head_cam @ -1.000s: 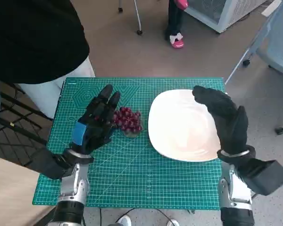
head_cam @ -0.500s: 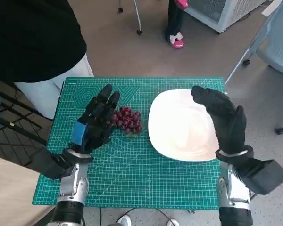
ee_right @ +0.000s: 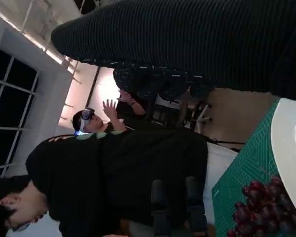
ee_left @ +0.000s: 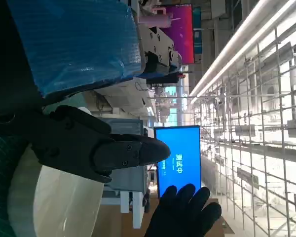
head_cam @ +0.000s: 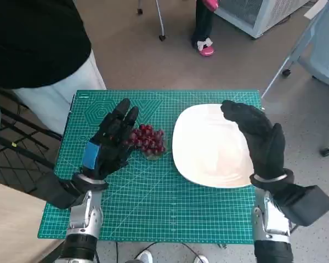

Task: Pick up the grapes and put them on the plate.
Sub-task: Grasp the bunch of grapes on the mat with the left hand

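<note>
A: Starting nearest the camera, at the lower left of the head view, the robot's left hand (head_cam: 111, 143), black with blue tape across its back, hovers with fingers spread and nothing in them, their tips at the left edge of the bunch of dark red grapes (head_cam: 148, 139). What could go wrong there?

B: The bunch lies on the green gridded cutting mat (head_cam: 153, 208), left of centre in the frame and just beside the round white plate (head_cam: 208, 164), not on it. If the fingers close from one side only, the robot risks nudging the cluster along the mat instead of enclosing it. A loose bunch may also shed single grapes or dangle by its stem, though no stem can be made out.

A: And the right hand in the black knitted glove (head_cam: 257, 137)?

B: It hangs over the plate's right half, at centre right of the frame, fingers loosely curled forward and apart, holding nothing. Should it stay there, it could crowd the drop spot. If it dipped, it might press the rim and tip the plate.

A: Anything farther up the frame?

B: A person in a black top and pale trousers (head_cam: 33, 49) stands at the mat's upper left corner, close to the table. A wide swing of the left arm could brush them.
</note>
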